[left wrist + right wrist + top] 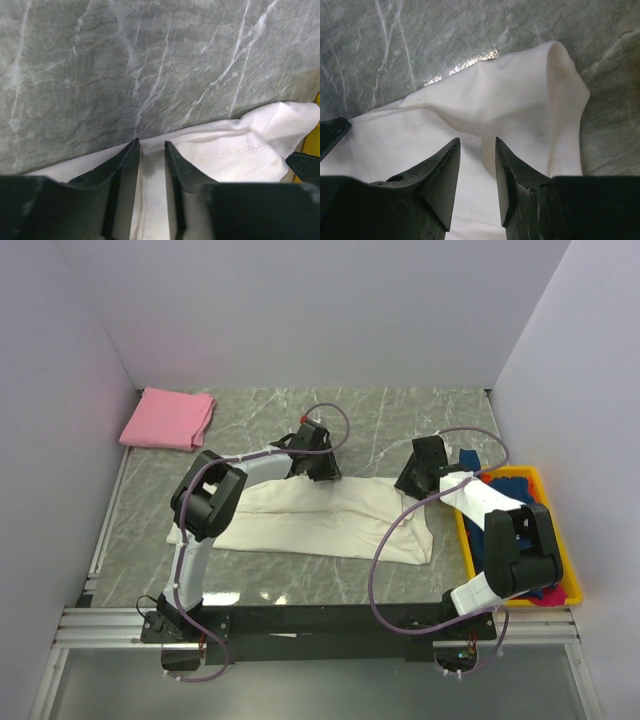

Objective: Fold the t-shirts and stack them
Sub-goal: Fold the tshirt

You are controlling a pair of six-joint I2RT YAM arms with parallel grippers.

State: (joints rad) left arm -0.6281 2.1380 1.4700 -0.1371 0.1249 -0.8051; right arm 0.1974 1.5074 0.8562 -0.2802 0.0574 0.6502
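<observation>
A cream-white short-sleeved cotton t-shirt (320, 520) lies as a long band across the middle of the grey marble desk (400, 420). Its far edge runs almost straight. Its right end bunches up just beside the yellow plastic bin (528, 472).

Both arms reach to that far edge. The left gripper (151, 144) has its fingers standing narrowly apart with white cloth showing in the gap, their tips right at the hem where cloth meets bare marble. I cannot tell whether the cloth is pinched. The right gripper (477, 141) sits over the sleeve end with its fingers partly apart, and a ridge of fabric runs up toward the gap. I cannot tell whether it has a grip either.

A folded pink t-shirt (168, 418) rests in the far left corner, well apart from the cream one. Dark blue (508, 486) and magenta (548, 593) t-shirts fill the bin. Bare marble lies open beyond the far edge up to the back wall, and a narrower strip lies along the near edge.
</observation>
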